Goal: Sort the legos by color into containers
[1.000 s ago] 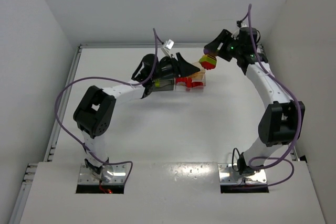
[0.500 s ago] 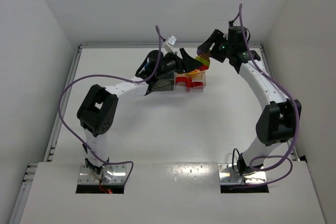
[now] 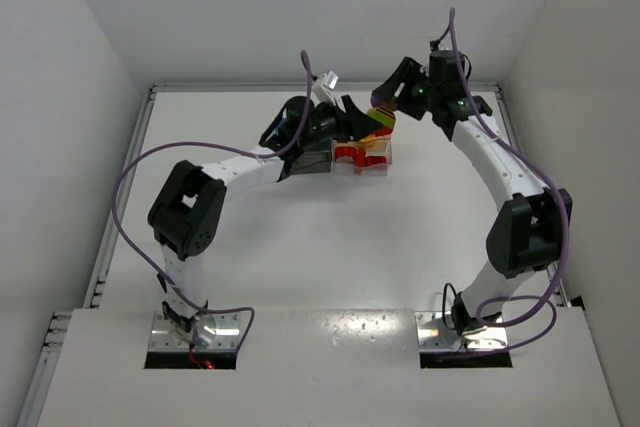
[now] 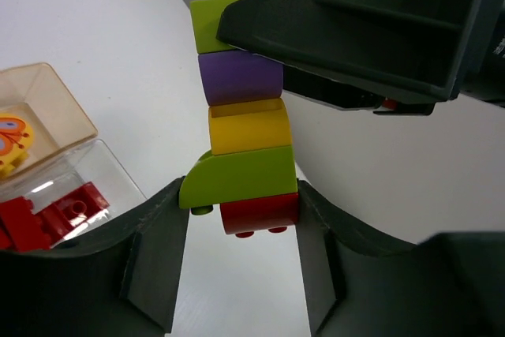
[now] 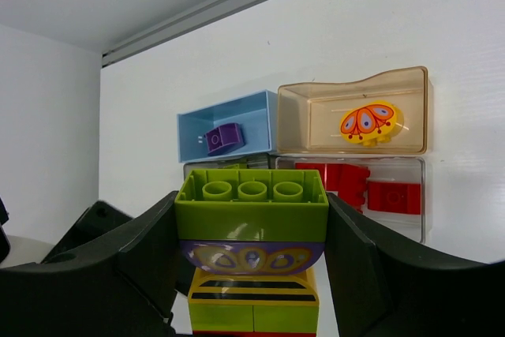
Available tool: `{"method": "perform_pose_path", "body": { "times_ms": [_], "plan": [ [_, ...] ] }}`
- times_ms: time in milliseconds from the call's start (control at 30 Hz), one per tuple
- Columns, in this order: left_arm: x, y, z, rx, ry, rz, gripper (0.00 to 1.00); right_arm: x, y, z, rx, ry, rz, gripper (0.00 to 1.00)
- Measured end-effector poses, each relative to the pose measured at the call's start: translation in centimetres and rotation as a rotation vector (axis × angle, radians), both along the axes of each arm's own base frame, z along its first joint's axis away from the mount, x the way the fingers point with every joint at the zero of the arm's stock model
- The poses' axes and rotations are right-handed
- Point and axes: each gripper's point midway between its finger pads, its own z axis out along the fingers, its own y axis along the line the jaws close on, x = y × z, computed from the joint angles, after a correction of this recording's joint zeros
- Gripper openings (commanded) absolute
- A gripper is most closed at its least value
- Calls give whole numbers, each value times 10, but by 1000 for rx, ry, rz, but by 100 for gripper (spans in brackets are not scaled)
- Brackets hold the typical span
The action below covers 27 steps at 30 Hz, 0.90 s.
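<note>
– Lime, purple, yellow, lime, red: where is that stack of plastic lego bricks (image 4: 245, 147)?
– Held in the air over the white tabletop (image 3: 300, 237), upper middle of the overhead frame, just beside the four joined plastic bins (image 3: 345, 157).
– Who has it?
– Both. The right gripper (image 5: 251, 211) has its jaws pinching the end lime brick. The left gripper (image 4: 241, 195) has its jaws pressed against the lime and red end.
– The bins?
– Purple brick (image 5: 224, 137) in the blue bin (image 5: 189, 136), yellow butterfly piece (image 5: 368, 122) in the peach bin (image 5: 296, 116), red bricks (image 5: 371, 191) in the clear bin (image 5: 422, 195).
</note>
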Motion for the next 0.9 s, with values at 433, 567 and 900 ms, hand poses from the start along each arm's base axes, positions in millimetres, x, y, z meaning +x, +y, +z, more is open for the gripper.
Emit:
{"method": "perform_pose_path", "body": {
  "times_ms": [433,567,900],
  "plan": [
    [-4,1,-6,3,-9,1,0,1,-3,-1,-8,1,-14,0],
    [-28,6,-30,38,39,-29,0,7,-11,5,-8,-20,-38,0],
    [-82,37,-66,118,130,-73,0,24,-40,29,5,-109,-74,0]
  ]
}}
